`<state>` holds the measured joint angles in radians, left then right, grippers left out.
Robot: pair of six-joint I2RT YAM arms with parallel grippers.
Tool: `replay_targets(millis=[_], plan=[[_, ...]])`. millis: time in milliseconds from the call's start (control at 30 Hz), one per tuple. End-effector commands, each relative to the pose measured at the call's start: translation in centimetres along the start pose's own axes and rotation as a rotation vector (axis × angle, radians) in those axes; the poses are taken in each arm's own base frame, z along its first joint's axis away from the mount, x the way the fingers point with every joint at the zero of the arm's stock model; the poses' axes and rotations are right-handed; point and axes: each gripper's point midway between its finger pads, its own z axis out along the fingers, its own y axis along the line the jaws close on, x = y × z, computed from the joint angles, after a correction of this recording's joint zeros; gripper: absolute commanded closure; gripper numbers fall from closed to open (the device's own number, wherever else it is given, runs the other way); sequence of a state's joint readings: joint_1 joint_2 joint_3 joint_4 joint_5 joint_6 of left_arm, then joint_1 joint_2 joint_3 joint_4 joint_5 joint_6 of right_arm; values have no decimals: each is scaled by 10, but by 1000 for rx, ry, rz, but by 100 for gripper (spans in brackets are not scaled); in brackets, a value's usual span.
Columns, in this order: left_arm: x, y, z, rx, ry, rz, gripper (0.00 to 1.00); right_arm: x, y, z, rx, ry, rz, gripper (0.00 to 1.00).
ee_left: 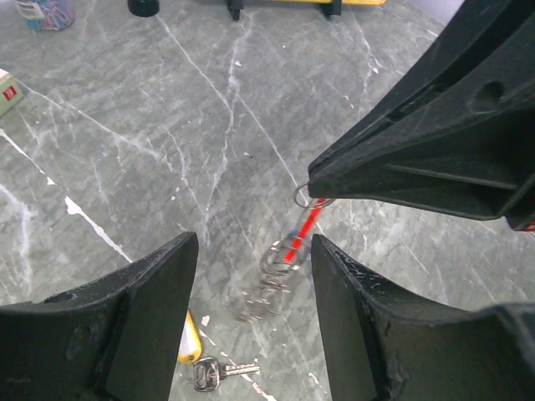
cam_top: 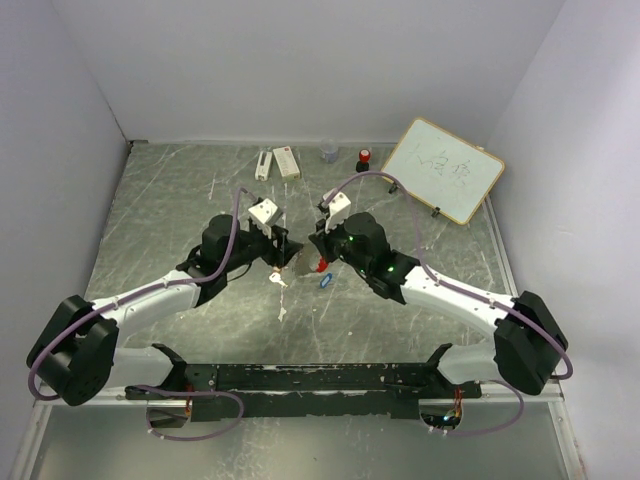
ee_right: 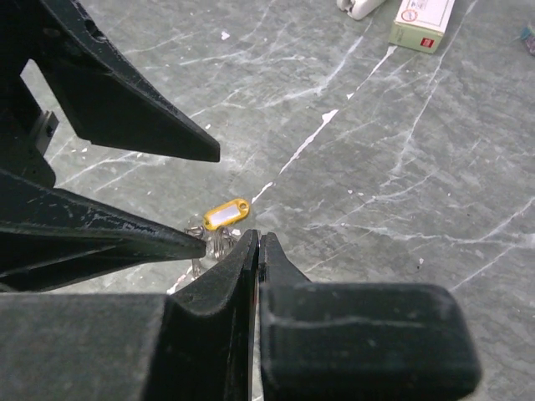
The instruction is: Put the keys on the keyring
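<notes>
Right gripper (ee_right: 258, 241) pinches keyring (ee_left: 290, 249); left gripper (ee_left: 252, 244) spread around it.

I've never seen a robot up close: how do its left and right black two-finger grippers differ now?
The left black two-finger gripper has its jaws wide apart; the right black two-finger gripper has them pressed together. The right one pinches the thin grey wire keyring, red plastic tag dangling; the left one grips nothing. Both are black with wedge-shaped fingers, tips close together.
</notes>
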<state>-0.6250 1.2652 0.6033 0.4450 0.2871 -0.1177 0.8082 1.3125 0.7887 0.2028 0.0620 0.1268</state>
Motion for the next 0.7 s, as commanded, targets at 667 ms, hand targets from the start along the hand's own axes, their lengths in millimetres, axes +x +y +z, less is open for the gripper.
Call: replay_targets(millis=[667], plan=[[-21, -40, 6, 233, -105, 101, 30, -54, 14, -20, -74, -133, -47, 100]])
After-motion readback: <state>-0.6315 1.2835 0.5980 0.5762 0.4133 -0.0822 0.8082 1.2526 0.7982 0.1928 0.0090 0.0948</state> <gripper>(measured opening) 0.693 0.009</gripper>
